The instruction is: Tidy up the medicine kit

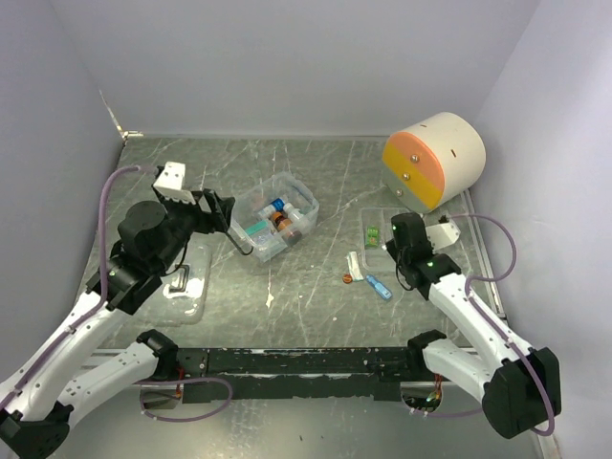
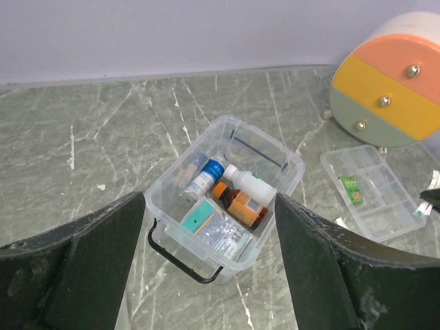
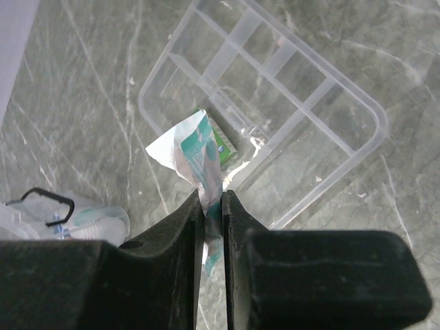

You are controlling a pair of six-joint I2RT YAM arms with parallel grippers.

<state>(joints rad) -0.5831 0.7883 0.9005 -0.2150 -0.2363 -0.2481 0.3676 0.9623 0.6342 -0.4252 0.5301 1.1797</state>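
Note:
The medicine kit box (image 1: 277, 218) is clear, lidless and has a black handle (image 2: 183, 262). It holds small bottles (image 2: 240, 204), a teal pack and a foil blister (image 2: 227, 234). Its clear lid (image 1: 186, 284) lies flat to the left. The clear divided tray (image 1: 379, 232) lies right of the box and holds a green packet (image 3: 221, 141). My left gripper (image 1: 229, 226) is open and empty just left of the box, which shows between its fingers (image 2: 89, 268). My right gripper (image 3: 214, 199) is shut on a white and teal sachet (image 3: 198, 152) over the tray's (image 3: 289, 96) near edge.
A large cream cylinder with an orange face (image 1: 435, 160) stands at the back right, also in the left wrist view (image 2: 388, 86). A white strip (image 1: 355, 265), a small orange item (image 1: 347, 279) and a blue item (image 1: 381, 289) lie loose in front of the tray.

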